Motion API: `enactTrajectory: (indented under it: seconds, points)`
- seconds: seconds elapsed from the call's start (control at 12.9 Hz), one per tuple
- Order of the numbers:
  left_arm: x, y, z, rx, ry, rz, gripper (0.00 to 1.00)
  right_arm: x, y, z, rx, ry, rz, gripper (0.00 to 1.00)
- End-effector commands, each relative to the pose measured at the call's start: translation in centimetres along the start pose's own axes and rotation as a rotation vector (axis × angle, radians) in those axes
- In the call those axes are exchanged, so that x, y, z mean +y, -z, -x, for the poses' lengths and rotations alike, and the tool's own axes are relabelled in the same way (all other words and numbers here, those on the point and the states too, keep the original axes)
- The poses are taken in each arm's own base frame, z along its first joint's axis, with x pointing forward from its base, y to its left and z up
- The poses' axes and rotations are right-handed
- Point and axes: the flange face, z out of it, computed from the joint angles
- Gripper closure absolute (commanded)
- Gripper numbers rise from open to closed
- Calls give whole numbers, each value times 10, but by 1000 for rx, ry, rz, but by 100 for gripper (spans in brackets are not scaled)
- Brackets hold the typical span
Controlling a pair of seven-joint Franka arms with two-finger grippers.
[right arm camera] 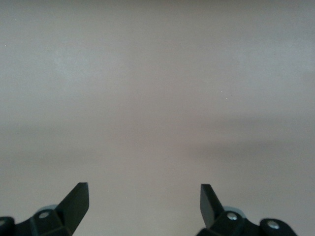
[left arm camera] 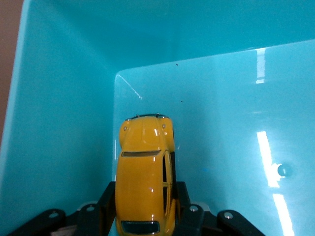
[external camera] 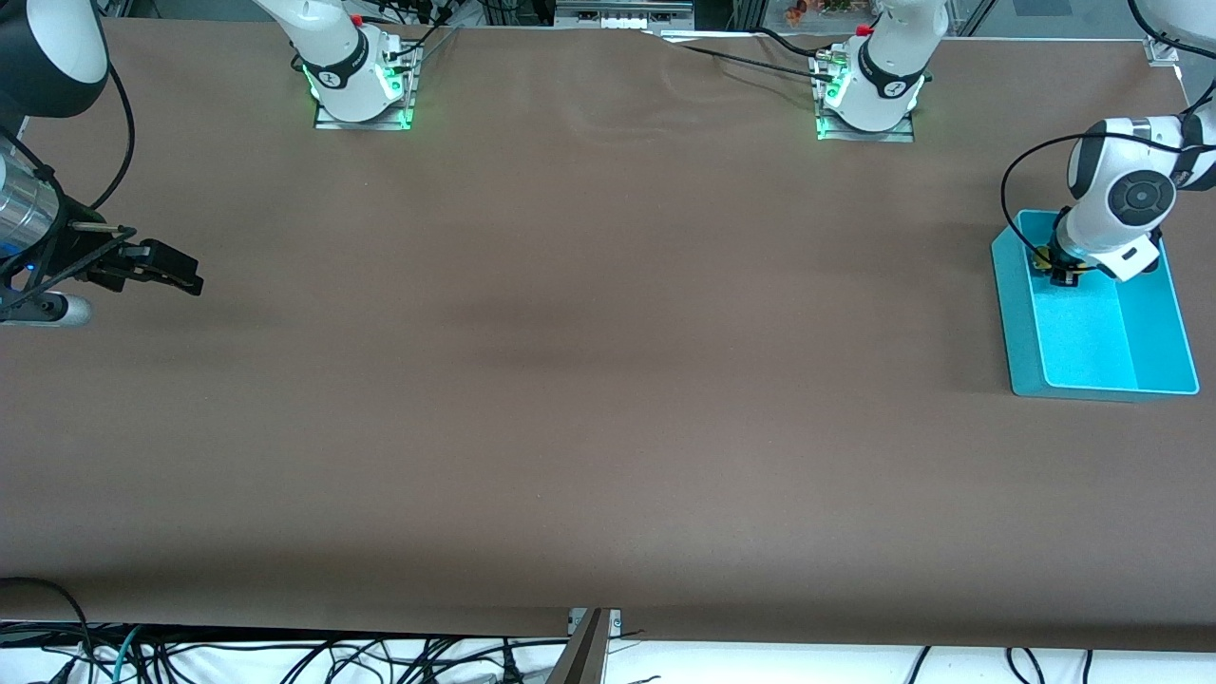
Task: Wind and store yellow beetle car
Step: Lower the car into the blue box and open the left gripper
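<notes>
The yellow beetle car [left arm camera: 146, 172] is pinched at its sides between the black fingers of my left gripper [left arm camera: 146, 201], held about level in the teal bin [left arm camera: 59, 98]. From the front, the left gripper [external camera: 1062, 274] hangs inside the bin [external camera: 1021, 313] at its corner nearest the robot bases, with a sliver of the yellow car [external camera: 1043, 256] showing beside it. My right gripper [external camera: 180, 274] waits open above bare table at the right arm's end; in its wrist view the gripper [right arm camera: 144, 199] has nothing between its fingers.
The teal bin stands at the left arm's end of the brown table [external camera: 589, 380]. The two arm bases [external camera: 356, 76] [external camera: 869, 90] are bolted along the edge farthest from the front camera. Cables hang off the nearest edge.
</notes>
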Motion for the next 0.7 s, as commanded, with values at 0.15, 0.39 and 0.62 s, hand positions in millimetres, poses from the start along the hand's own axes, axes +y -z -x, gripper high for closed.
enactTrajectory:
  seconds: [0.15, 0.39, 0.62]
  points:
    - [21, 33, -6, 69, -57, 51, 0, -1, 5, -1, -6, -9, -11, 0]
    - [60, 105, -22, 94, -48, -36, 0, -1, 5, -1, -6, -7, -11, 0]
    - [73, 211, -61, -147, -132, -23, 0, -1, 5, -1, -6, -7, -12, 0]
